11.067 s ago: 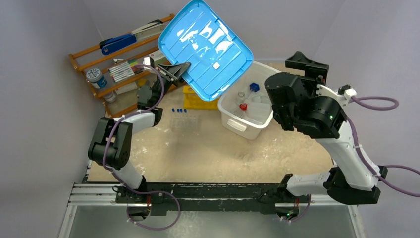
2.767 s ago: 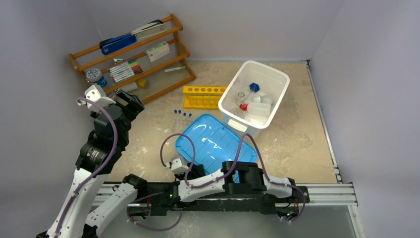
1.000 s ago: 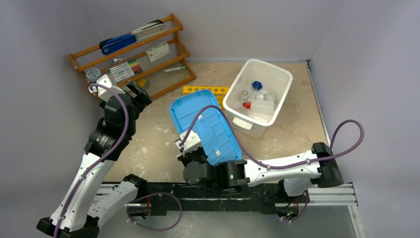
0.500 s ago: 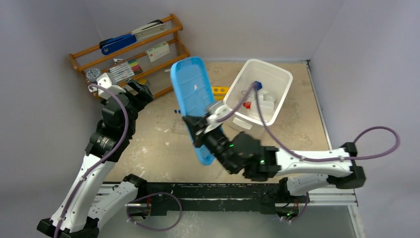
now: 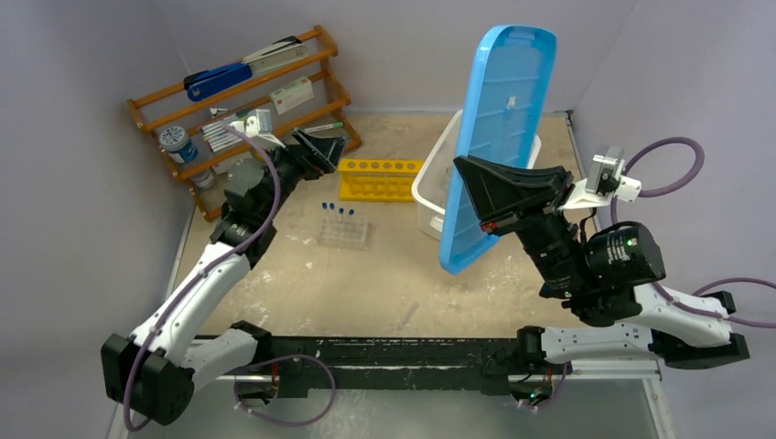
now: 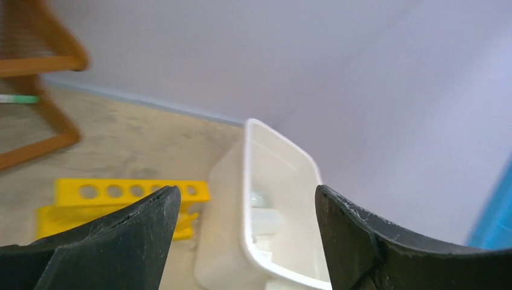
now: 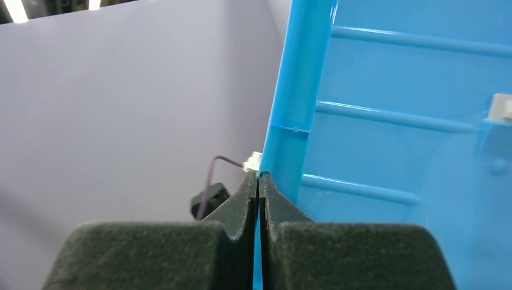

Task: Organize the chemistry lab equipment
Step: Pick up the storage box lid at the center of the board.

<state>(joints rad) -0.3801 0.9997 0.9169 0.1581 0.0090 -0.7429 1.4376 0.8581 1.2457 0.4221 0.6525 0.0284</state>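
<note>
Right end effector (image 5: 471, 194) is clamped on the long edge of the blue lid (image 5: 501, 128). In the wrist view its fingers (image 7: 238, 208) pinch tight over the rim. The lid is held up on end, near vertical, with its ribbed face toward the top camera. It blocks most of the white bin (image 5: 425, 196) from that view.

Left end effector (image 5: 322, 146) is spread wide and holds nothing. It hangs over the bench (image 5: 366, 283) between the wooden shelf (image 5: 340, 99) and the yellow six-hole rack (image 5: 378, 178), pointing at the bin. In the left wrist view the rack is on the left and the bin just beside it on the right. One small clear glass piece (image 6: 259, 198) shows inside the bin; I can't make out the rest of the contents.

The clear tube tray (image 5: 345, 235) sits on the bench in front of the rack, a little apart from it. Blue-capped tubes (image 5: 336, 210) stand along its far row.

On the shelf: blue stapler (image 5: 218, 80) on top, markers (image 5: 224, 133) lower down, and a white box (image 5: 295, 91) with a label whose print is too small to read.
</note>
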